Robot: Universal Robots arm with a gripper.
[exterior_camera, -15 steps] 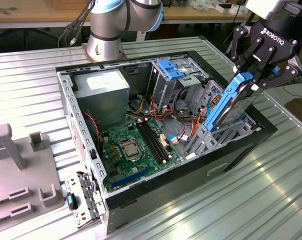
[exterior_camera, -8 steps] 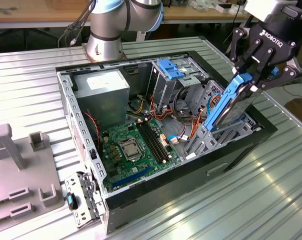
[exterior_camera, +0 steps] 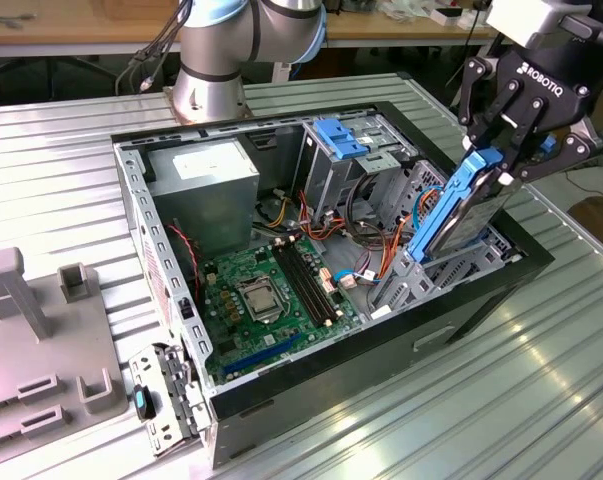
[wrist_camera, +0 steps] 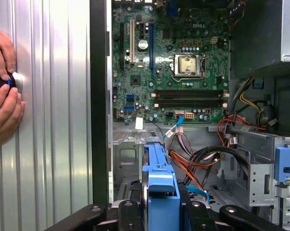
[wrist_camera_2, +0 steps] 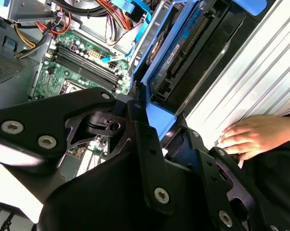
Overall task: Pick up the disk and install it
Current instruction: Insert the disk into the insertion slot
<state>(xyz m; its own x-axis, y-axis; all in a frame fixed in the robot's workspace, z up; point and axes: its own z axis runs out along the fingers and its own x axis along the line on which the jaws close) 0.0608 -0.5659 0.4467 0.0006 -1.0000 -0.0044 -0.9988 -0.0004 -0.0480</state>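
The disk [exterior_camera: 459,218], dark grey in a bright blue carrier, stands tilted on edge in the exterior view. Its lower end rests in the grey drive bay [exterior_camera: 421,272] at the exterior view's right side of the open computer case [exterior_camera: 131,200]. My gripper [exterior_camera: 497,172] is shut on the disk's upper blue end. In the first wrist view the blue carrier [wrist_camera: 159,175] sits between my black fingers [wrist_camera: 128,214], above the bay. The second wrist view shows the disk [wrist_camera_2: 183,43] running away from my gripper [wrist_camera_2: 161,129] toward the case.
The green motherboard [exterior_camera: 266,290], coloured cables [exterior_camera: 381,245], a light-blue latch plate [exterior_camera: 341,135] and the power supply [exterior_camera: 206,180] fill the case. A person's hands [wrist_camera: 3,96] rest on the ribbed metal table [exterior_camera: 541,380] beside the case. A grey fixture [exterior_camera: 41,340] stands at the exterior view's left.
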